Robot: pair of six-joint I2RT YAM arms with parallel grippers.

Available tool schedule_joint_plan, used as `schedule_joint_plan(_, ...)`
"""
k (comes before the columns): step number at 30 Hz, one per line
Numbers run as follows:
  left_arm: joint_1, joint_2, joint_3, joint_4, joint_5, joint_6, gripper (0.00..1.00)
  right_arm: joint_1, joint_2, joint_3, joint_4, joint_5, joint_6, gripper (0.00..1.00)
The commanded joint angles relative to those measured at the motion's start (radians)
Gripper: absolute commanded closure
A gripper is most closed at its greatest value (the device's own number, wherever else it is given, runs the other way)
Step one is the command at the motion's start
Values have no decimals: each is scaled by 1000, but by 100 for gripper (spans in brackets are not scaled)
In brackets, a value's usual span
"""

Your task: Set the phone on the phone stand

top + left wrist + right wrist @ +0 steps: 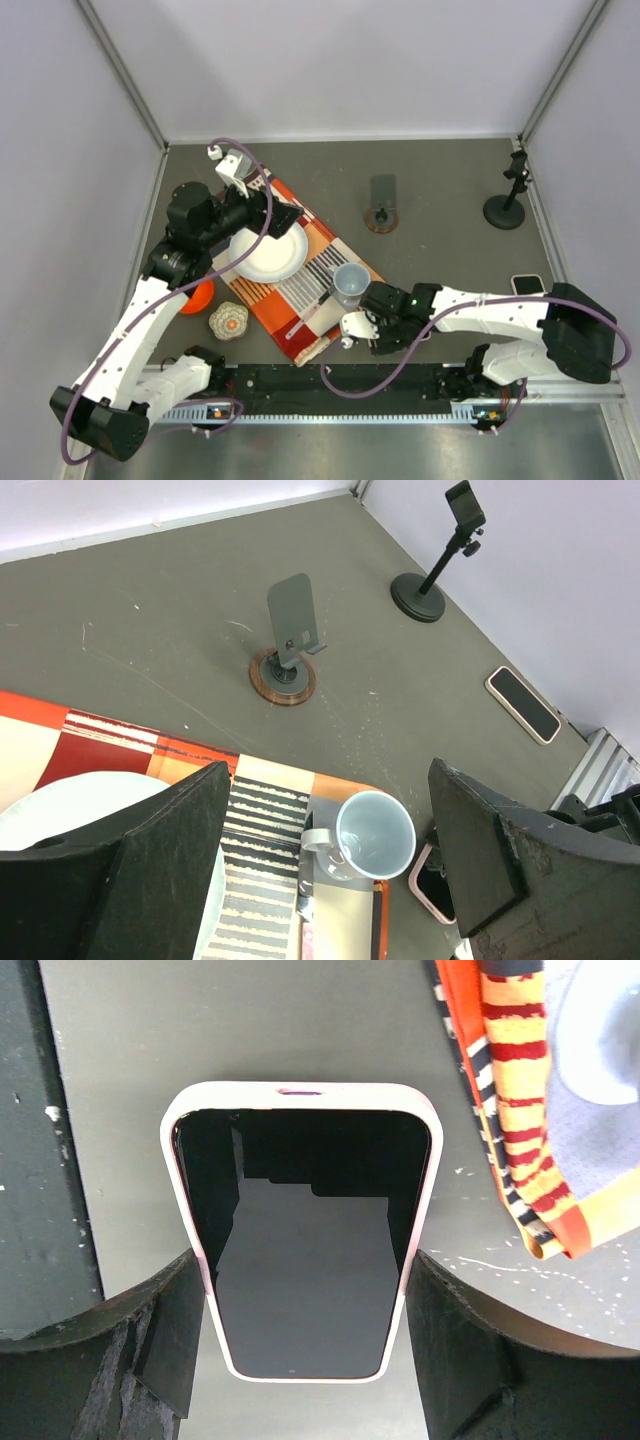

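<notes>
Right wrist view: the phone [300, 1260], dark screen up in a pink case, shows against the grey surface [250, 1030]. Whether it lies flat or is raised is unclear. The right pincer [305, 1300] straddles its lower half, with one of the fingers [150, 1340] at each long edge of the case. They look right against it, but I cannot tell whether they pinch it. A corner of the striped cloth [510, 1110] lies to the right, apart from the phone, and the cup [600, 1030] sits blurred on it.

Left wrist view: the left pincer [330, 790] is spread wide with nothing between its fingers [150, 860]. Below it are the cloth, a white plate [90, 800] and the pale blue cup, which stands upright on the cloth's edge. Just beside the cup, off the cloth, one pink end of the phone shows on the surface. The stand [292, 630], a grey backplate on a round wooden base, is well apart from the phone, further back. A black post [440, 570] stands near the side wall. A second phone [522, 703] lies flat by the side wall.

Top view: the left arm reaches over the plate. The right arm stretches across to a spot just beside the cup, and its pincer covers the phone there. The stand holds nothing. An orange disc [197, 295] and a patterned round thing [228, 320] sit left of the cloth.
</notes>
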Motion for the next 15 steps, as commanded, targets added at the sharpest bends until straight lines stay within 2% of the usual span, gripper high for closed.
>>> schedule_joint_plan(1, -9, -1, 21, 19, -12, 21, 15, 8, -52, 3, 54, 55, -31, 100)
schedule_joint_plan(7, -15, 11, 26, 12, -8, 26, 14, 7, -107, -2, 54, 89, -49, 100)
schedule_joint_plan(15, -21, 40, 29, 12, 35, 15, 14, 7, -287, -14, 52, 196, -62, 100)
